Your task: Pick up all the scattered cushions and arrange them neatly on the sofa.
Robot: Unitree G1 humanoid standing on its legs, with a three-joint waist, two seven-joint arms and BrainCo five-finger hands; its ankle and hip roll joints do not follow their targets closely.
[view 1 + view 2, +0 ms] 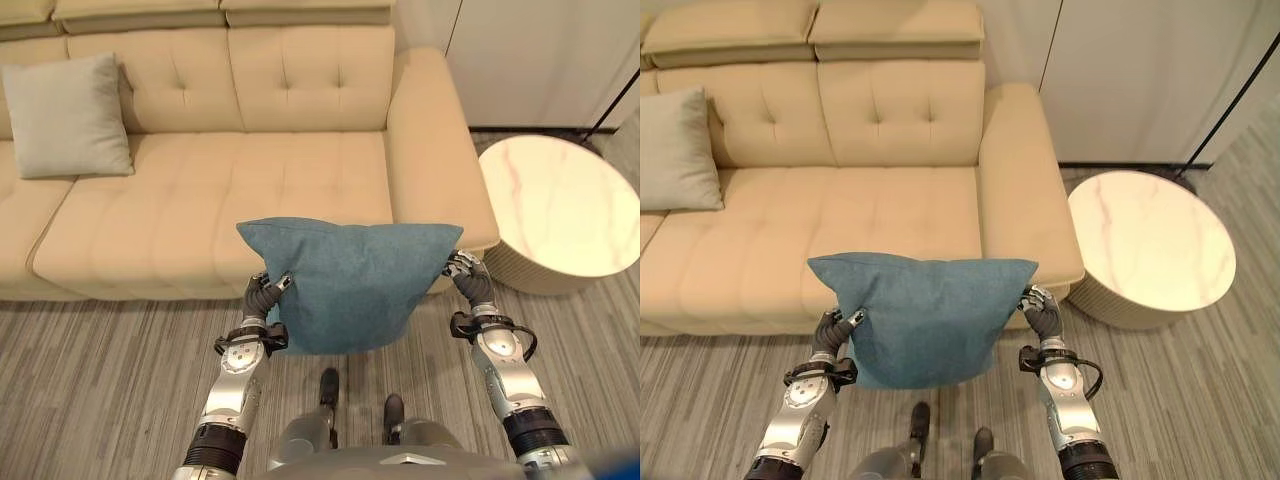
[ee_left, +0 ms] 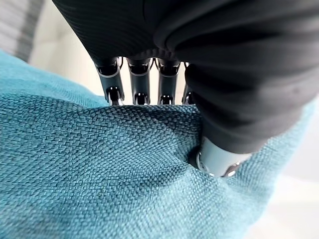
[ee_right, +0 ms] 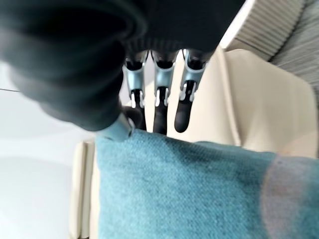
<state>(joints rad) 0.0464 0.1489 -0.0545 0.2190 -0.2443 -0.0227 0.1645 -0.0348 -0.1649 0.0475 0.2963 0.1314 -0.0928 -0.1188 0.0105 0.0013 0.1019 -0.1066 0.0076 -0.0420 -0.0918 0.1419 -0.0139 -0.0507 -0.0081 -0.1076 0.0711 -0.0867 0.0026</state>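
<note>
Holding a blue cushion [image 1: 345, 285] between them in the air, just short of the sofa [image 1: 250, 190] front, the left hand [image 1: 262, 300] and right hand [image 1: 470, 275] each pinch a side of it with curled fingers. A grey cushion [image 1: 65, 115] already leans on the backrest at ten o'clock. The blue one is not yet placed; I judge the job partway done.

one teal cushion [image 1: 345, 285], one grey cushion [image 1: 65, 118], one sofa [image 1: 200, 190], one round table [image 1: 555, 205]
</note>
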